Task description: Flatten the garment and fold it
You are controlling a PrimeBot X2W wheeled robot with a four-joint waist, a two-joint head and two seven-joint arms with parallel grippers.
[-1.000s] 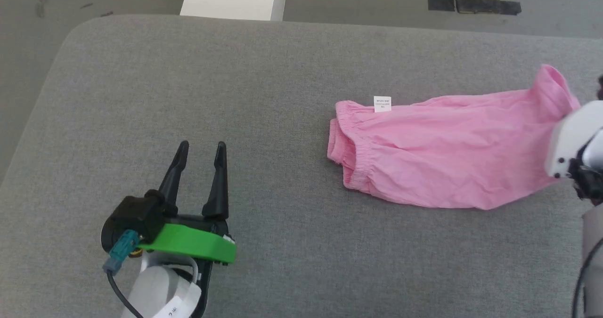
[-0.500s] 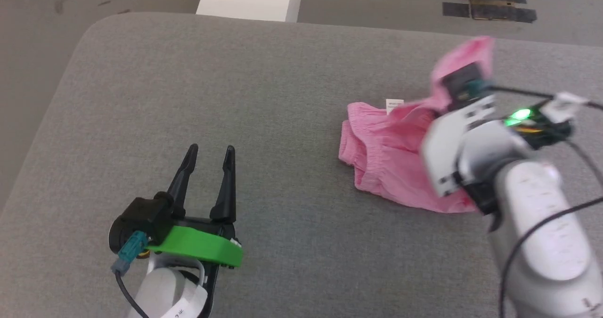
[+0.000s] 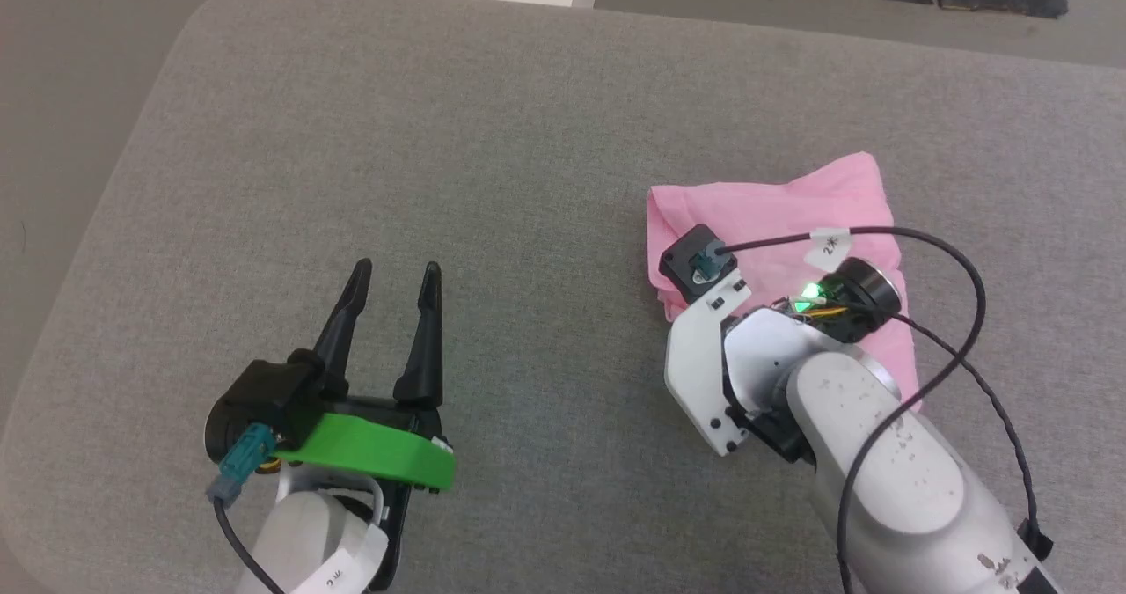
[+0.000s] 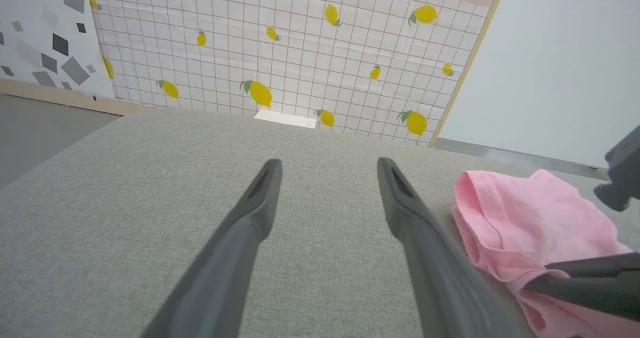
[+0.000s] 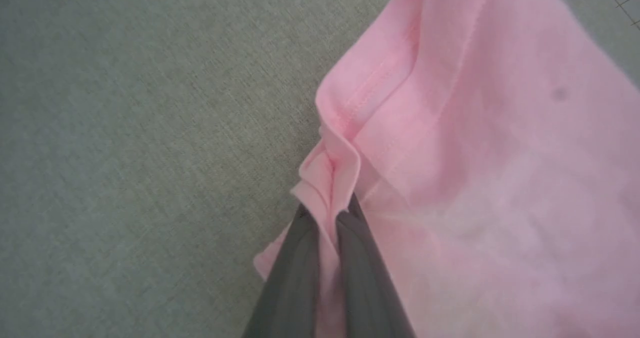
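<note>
Swung across since a second ago, the right gripper (image 5: pixel 327 213) has carried one end of the garment (image 3: pixel 774 207) over onto the other, so shorts that lay stretched out now sit doubled into a compact pink packet. It is pinched tight on a bunched edge of the cloth, low over the grey padded table (image 3: pixel 440 119). The garment lies on the table's right half, well in from its edges. Over the table's left half the left gripper (image 3: pixel 396 267) hovers with jaws spread wide and empty, well apart from the cloth. Judging from this, a further fold is laid but not released; letting go, smoothing and perhaps another fold remain.
</note>
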